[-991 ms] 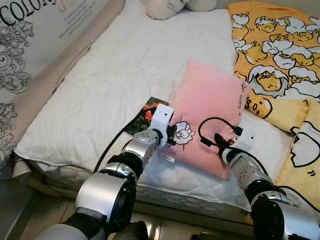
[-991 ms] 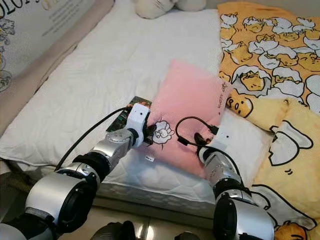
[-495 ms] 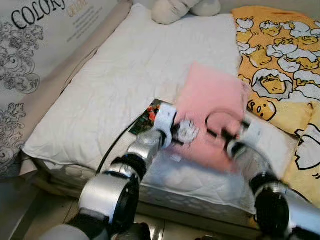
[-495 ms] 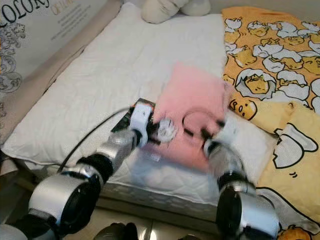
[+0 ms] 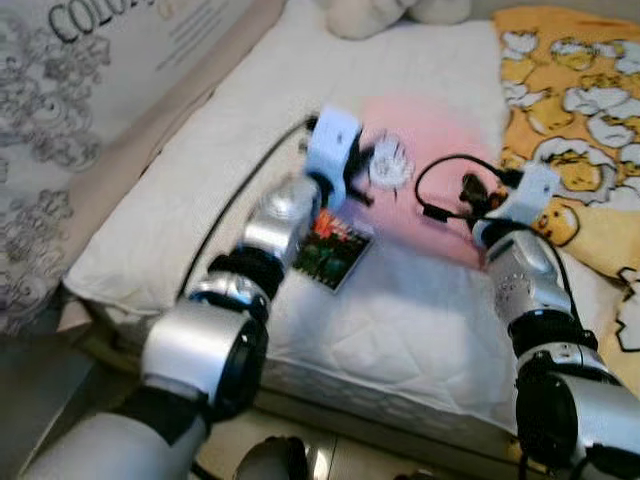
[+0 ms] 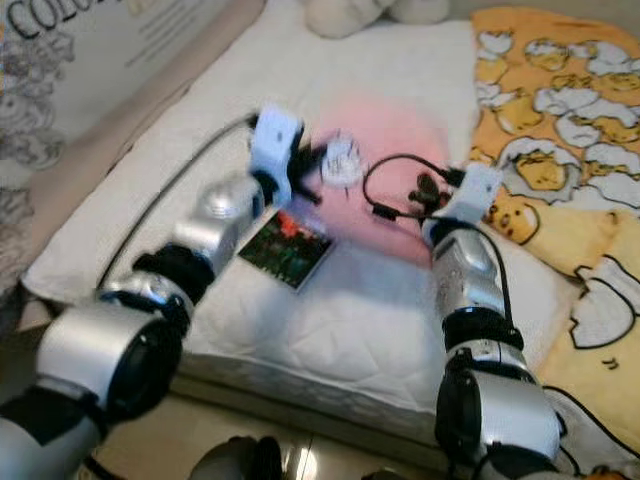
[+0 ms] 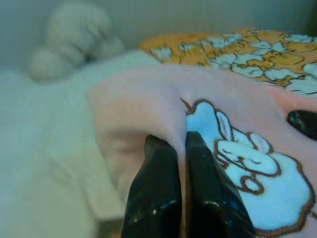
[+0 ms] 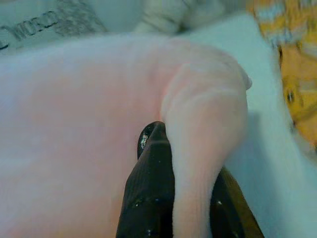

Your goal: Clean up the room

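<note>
A: Where's the pillow (image 5: 430, 170)?
B: Pink, blurred, upper centre of the frame, above the white bed (image 5: 200, 170).
A: Grippers?
B: Left gripper (image 7: 171, 148) pinches a fold of the pillow beside its rabbit print. Right gripper (image 8: 171, 148) clamps the pillow's other edge.
A: Anything else?
B: A dark picture card (image 5: 333, 252) lies on the bed at frame centre, beside the left arm. Yellow blanket (image 5: 580, 90) at upper right.

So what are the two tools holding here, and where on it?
Both hold the pink pillow: the left tool pinches a fold of its cover beside the bunny print, and the right tool pinches its edge at a corner.
</note>
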Tool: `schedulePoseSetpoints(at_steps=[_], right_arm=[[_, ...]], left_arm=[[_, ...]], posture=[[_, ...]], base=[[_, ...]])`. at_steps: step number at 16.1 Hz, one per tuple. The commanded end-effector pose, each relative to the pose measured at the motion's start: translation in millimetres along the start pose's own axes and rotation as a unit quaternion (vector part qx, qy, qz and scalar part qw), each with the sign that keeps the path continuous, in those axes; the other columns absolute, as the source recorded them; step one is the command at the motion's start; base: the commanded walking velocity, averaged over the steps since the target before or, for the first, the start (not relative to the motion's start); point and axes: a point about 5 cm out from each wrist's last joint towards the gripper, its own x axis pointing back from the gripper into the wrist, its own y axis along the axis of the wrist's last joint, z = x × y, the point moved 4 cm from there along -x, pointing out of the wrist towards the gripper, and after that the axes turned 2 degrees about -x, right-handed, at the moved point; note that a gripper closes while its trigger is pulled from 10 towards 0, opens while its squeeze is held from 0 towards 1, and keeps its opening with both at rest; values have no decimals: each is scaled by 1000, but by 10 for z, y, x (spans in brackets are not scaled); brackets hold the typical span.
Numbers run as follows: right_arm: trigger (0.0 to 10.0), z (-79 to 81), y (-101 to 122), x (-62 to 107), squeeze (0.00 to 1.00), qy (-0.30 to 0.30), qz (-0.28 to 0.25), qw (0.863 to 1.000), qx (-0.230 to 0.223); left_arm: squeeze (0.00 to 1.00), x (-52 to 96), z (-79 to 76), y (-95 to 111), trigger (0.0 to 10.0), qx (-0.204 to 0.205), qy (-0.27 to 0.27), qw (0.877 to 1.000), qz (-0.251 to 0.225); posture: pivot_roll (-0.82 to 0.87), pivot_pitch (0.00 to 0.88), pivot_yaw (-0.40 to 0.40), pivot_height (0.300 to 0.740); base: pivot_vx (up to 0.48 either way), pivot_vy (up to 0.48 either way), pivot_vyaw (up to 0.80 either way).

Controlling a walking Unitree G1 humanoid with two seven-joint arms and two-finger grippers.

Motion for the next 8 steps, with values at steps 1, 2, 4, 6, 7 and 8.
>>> schedulePoseSetpoints(at_steps=[1,2,4,6,7,8], right_arm=[[8471,-163,173,44,0,-31,-35,998,52],[10000,-116,225,41,0,-27,-46,997,56],[10000,-60,290,28,0,-19,-60,996,60],[10000,-18,286,8,0,-18,-62,997,42],[10000,4,289,0,0,-17,-61,997,49],[10000,12,269,-13,0,-18,-54,997,43]], left_arm=[[0,48,239,265,10000,-11,34,998,-60],[0,69,288,260,10000,20,49,996,-69],[0,84,351,236,10000,23,81,994,-67],[0,104,438,267,10000,50,126,987,-82],[0,99,435,255,10000,49,130,987,-78],[0,86,372,181,10000,48,121,989,-64]], posture=[[-23,0,65,740],[-26,0,66,740],[-26,0,59,740],[-16,0,51,740],[-14,0,47,740],[-13,0,45,740]], base=[[0,0,0],[0,330,0],[0,480,0],[0,480,0],[0,480,0],[0,480,0]])
